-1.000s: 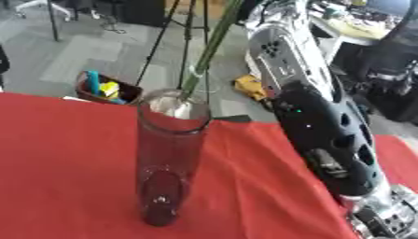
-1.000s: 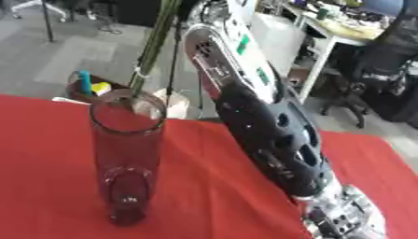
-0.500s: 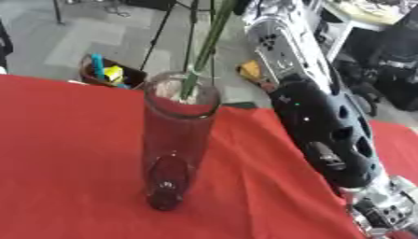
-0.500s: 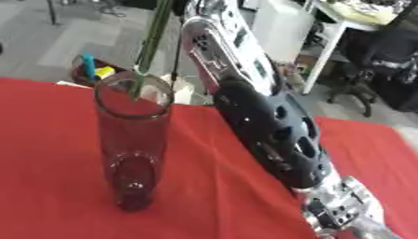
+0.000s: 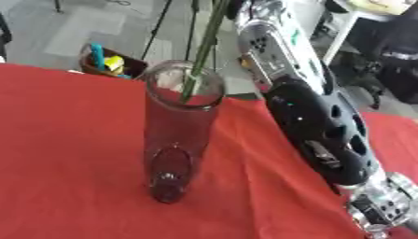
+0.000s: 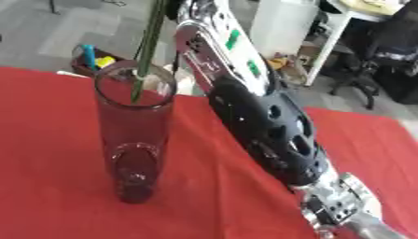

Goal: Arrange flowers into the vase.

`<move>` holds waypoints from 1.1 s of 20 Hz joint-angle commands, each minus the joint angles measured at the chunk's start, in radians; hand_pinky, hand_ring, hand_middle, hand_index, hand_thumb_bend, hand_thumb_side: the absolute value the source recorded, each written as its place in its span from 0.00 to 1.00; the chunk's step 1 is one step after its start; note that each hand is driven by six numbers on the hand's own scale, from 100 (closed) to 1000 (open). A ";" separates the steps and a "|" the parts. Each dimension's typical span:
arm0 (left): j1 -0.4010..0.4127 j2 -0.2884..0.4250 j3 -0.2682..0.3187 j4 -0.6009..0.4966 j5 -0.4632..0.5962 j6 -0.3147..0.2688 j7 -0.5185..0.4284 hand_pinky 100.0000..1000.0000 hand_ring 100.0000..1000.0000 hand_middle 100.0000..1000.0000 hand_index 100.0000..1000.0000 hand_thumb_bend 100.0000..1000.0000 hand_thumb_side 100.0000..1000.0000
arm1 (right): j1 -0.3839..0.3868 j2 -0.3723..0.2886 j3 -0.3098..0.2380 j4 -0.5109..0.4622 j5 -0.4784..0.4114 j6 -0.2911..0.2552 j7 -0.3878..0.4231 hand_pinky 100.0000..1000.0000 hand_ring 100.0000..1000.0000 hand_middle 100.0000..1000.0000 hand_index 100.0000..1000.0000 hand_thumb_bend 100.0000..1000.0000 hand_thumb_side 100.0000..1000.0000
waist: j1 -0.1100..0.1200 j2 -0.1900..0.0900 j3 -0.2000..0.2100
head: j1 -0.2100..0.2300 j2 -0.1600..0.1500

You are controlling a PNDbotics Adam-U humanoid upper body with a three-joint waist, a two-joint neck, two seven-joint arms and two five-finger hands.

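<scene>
right arm (image 6: 261, 116) comes in from lower right and runs up past the vase; its hand is at the top edge. left hand not visible. dark purple glass vase (image 5: 178, 135) stands upright on the red table (image 5: 65, 154). green flower stem (image 5: 204, 51) sits in its mouth, held from above by the right hand, top cropped.

No readable text or labels.
</scene>
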State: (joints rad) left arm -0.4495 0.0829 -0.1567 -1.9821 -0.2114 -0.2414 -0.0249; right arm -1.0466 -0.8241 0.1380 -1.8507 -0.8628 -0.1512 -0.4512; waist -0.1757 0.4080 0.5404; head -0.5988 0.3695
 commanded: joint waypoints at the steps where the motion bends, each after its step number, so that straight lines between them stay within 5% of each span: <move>1: -0.013 -0.004 -0.013 -0.018 0.003 -0.002 -0.005 0.69 0.47 0.75 0.86 0.00 1.00 | -0.010 -0.012 -0.001 -0.001 0.023 0.013 0.001 0.00 0.00 0.00 0.00 0.00 0.79 | 0.007 -0.018 0.001 | -0.005 0.007; 6: -0.015 -0.006 -0.013 -0.018 0.005 -0.002 -0.006 0.69 0.47 0.76 0.86 0.00 1.00 | -0.003 -0.011 0.001 0.003 0.076 0.028 -0.010 0.00 0.00 0.00 0.00 0.00 0.82 | 0.008 -0.016 0.003 | -0.015 0.015; 12: -0.015 -0.010 -0.014 -0.018 0.006 -0.002 -0.009 0.69 0.47 0.76 0.86 0.00 1.00 | 0.005 -0.003 0.011 0.009 0.140 0.052 -0.011 0.00 0.11 0.00 0.00 0.00 0.84 | 0.009 -0.012 0.005 | -0.026 0.017; 22: -0.021 -0.012 -0.014 -0.018 0.007 -0.004 -0.013 0.69 0.47 0.76 0.86 0.00 1.00 | 0.033 -0.008 0.018 -0.023 0.219 0.095 0.019 0.29 0.41 0.00 0.09 0.00 0.86 | 0.007 -0.009 0.012 | -0.029 0.011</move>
State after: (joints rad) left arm -0.4578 0.0694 -0.1624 -1.9821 -0.2068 -0.2437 -0.0361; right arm -1.0016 -0.8124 0.1635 -1.8534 -0.6612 -0.0658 -0.4372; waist -0.1780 0.4196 0.5531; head -0.6267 0.3860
